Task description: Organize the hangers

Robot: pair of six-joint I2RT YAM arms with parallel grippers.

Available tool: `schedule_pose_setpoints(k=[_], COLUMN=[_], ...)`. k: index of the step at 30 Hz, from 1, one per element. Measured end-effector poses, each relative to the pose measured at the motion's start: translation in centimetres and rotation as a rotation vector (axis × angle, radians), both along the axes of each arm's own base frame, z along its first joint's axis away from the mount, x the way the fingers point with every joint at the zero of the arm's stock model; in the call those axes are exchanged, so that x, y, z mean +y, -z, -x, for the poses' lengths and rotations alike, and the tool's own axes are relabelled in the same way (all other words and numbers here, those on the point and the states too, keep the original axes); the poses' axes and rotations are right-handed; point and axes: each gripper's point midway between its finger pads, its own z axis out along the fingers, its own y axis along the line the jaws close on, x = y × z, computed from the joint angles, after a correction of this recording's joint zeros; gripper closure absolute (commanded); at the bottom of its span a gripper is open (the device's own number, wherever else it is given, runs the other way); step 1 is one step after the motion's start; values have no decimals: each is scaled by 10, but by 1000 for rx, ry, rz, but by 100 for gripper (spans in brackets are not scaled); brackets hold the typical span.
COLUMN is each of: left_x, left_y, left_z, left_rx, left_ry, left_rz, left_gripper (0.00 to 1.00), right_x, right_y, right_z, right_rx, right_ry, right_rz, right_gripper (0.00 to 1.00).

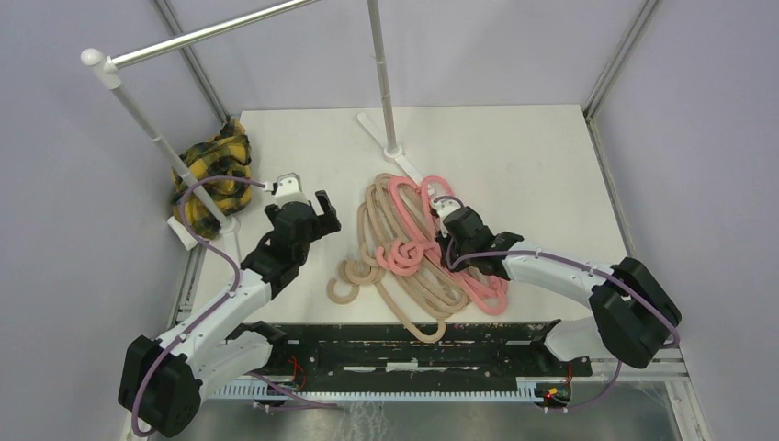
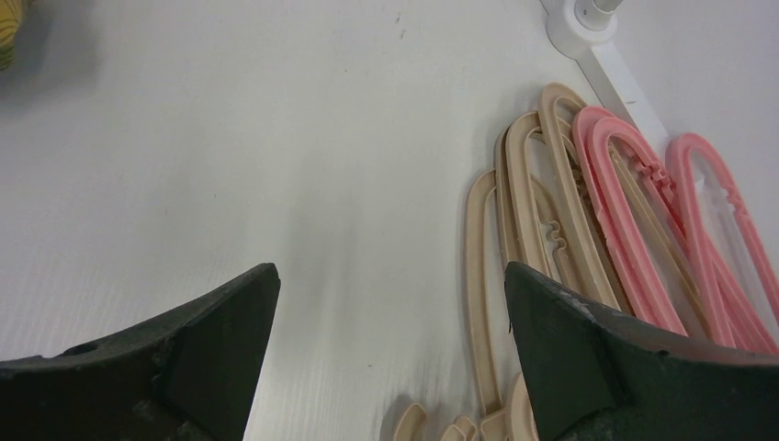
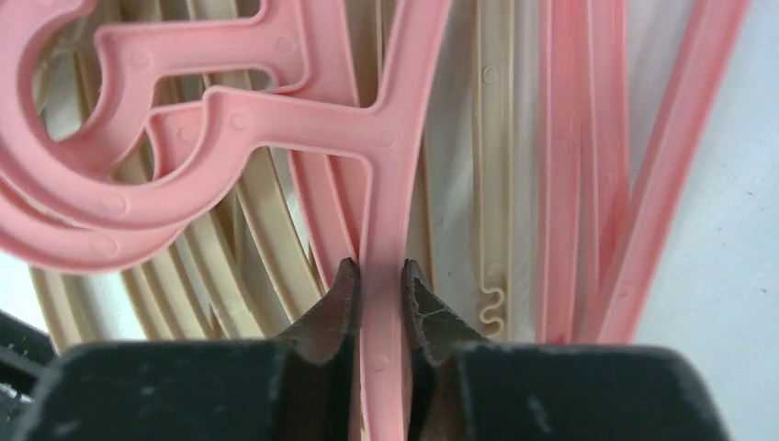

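A heap of hangers lies mid-table: beige-tan hangers (image 1: 386, 241) on the left, salmon-pink hangers (image 1: 418, 220) on top and to the right. My right gripper (image 1: 448, 241) is shut on the shoulder bar of a pink hanger (image 3: 386, 184) close to its hook; beige hangers (image 3: 491, 138) lie beneath. My left gripper (image 1: 320, 209) is open and empty over bare table left of the heap. In the left wrist view the beige hangers (image 2: 542, 202) and pink hangers (image 2: 634, 211) lie to the right of its wide-apart jaws (image 2: 390, 303).
A white garment rack stands at the back, with its post (image 1: 384, 83), its foot (image 1: 390, 147) and a rail (image 1: 202, 37) overhead. A yellow-black plaid cloth (image 1: 213, 175) lies back left by the rack's left post (image 1: 165, 147). A black rail (image 1: 395, 340) runs along the near edge.
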Motion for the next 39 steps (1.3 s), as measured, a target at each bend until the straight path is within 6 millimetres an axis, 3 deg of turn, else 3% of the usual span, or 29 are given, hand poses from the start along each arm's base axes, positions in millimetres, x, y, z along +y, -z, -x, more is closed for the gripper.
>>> schedule_pose_setpoints(k=[4, 7, 16, 21, 24, 26, 31, 33, 39], left_x=[0, 2, 7, 7, 7, 8, 8, 9, 9], left_y=[-2, -3, 2, 2, 2, 2, 3, 5, 5], left_z=[1, 2, 8, 8, 8, 8, 8, 9, 10], left_rx=[-6, -5, 20, 20, 19, 18, 25, 33, 35], left_ry=[0, -3, -22, -30, -33, -38, -43, -43, -45], left_rz=[3, 2, -12, 0, 6, 8, 6, 2, 4], left_gripper=[1, 1, 1, 1, 0, 0, 0, 0, 0], right_x=[1, 3, 15, 29, 46, 63, 116, 132, 176], right_y=[-12, -32, -138, -165, -178, -200, -292, -320, -364], right_z=[8, 12, 14, 22, 27, 27, 20, 17, -9], right_rx=[15, 14, -117, -95, -40, -14, -7, -3, 33], right_ry=[-23, -33, -71, -119, -150, -174, -292, -336, -401], right_rz=[-19, -45, -225, -307, -378, -452, -690, -766, -917], right_gripper=[97, 99, 99, 99, 99, 99, 99, 99, 99])
